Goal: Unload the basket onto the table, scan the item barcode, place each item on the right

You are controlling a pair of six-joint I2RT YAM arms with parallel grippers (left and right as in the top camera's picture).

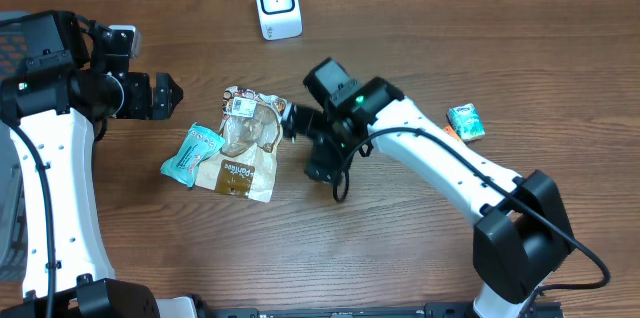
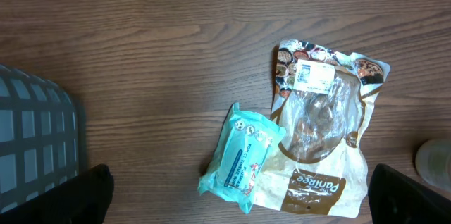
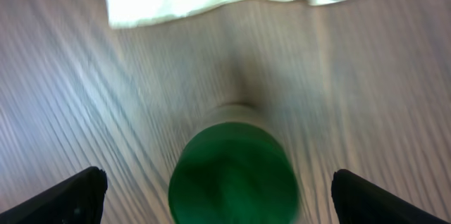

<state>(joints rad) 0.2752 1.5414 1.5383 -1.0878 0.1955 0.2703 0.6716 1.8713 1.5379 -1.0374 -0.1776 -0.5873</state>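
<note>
Just right of the bread bag [image 1: 245, 148], the right hand [image 3: 218, 182] was open around a green-topped bottle [image 3: 232, 168]; a finger bump could knock it over.

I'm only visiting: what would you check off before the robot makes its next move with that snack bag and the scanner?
1. Left gripper open and empty: ok.
2. Right gripper open, clear of the green cap between its jaws: ok.
3. White label on the bag faces up: ok. It carries a printed code: ok.
4. Bag free to lift alone: not ok, the packet touches its edge.
5. Scanner upright and unblocked: ok.
</note>
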